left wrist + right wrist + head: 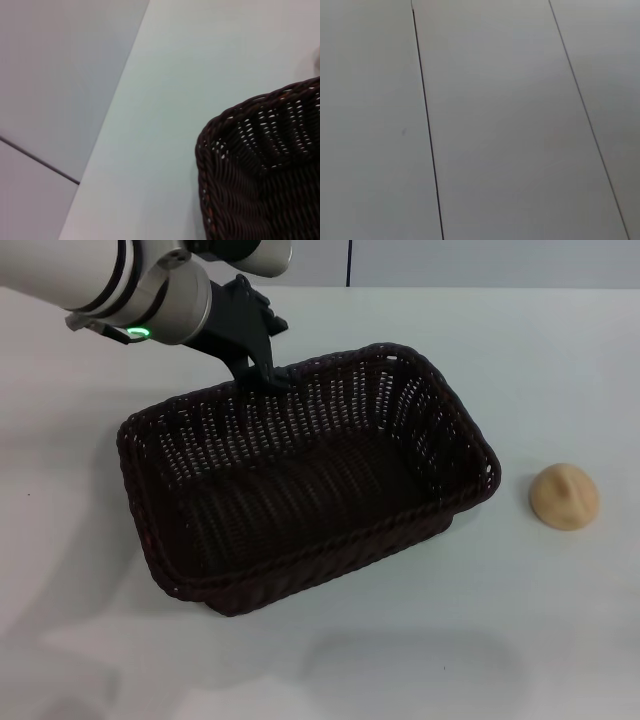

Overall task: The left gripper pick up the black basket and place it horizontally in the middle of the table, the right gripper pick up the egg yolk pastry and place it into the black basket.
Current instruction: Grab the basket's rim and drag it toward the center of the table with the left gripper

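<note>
Where the head view looks down on the work, the white counter fills nearly the whole scene, smooth and plain, meeting a grey panelled surface along its far edge. On it, about the middle, sits the black basket, a large rectangular wicker piece with openwork sloping sides and a braided rim. It lies askew, its long axis running diagonally, the near left corner lower in the view and the far right corner higher. Its inside holds nothing.

The left arm reaches in from the far left, a bulky white-and-grey body with a green ring light. Its tool, the left tool, is at the basket's far long rim, black fingers partly open at the braided edge there. The left wrist view shows one rounded corner of the same basket and bare counter beside it, with the grey panelled surface beyond the edge.

The egg yolk pastry, a small pale tan dome with a slight crease, rests on the counter to the right of the basket, near its right end but not touching it.

The right tool is out of sight in all views; its wrist view shows only grey panels with thin dark seams.
</note>
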Tool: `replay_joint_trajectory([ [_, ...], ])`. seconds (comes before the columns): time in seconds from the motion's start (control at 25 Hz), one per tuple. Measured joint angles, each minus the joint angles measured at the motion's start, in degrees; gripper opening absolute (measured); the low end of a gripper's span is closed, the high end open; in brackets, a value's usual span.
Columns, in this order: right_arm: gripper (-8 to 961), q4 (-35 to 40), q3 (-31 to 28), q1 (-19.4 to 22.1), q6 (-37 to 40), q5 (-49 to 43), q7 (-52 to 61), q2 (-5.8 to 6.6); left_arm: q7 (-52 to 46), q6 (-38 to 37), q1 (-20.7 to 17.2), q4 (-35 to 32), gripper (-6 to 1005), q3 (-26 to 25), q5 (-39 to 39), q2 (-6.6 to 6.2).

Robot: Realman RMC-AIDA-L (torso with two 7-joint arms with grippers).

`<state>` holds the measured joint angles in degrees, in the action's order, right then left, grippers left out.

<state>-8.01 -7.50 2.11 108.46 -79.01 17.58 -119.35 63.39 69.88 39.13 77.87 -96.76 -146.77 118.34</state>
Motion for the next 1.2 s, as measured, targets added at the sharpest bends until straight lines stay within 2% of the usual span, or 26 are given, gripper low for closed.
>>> replay_joint_trajectory([
  [0.28, 816, 0.0, 0.1, 0.1, -0.1, 0.0, 0.0, 0.00, -1.4, -3.2, 0.8, -3.7, 683, 1.8, -3.7, 0.04],
  [0.64, 816, 0.1, 0.9, 0.0, -0.2, 0.0, 0.0, 0.00, -2.2, -5.4, 2.6, -9.7, 784, 2.7, -6.6, 0.14],
  [0.92, 815, 0.1, 1.4, -0.1, -0.2, 0.0, 0.0, 0.02, -3.0, -5.4, 3.4, -12.4, 780, 3.8, -8.6, 0.13],
  [1.2, 816, 0.1, 1.4, -0.2, -0.2, 0.0, 0.0, 0.08, -6.7, -6.3, 3.8, -12.5, 775, 9.0, -13.2, 0.13],
])
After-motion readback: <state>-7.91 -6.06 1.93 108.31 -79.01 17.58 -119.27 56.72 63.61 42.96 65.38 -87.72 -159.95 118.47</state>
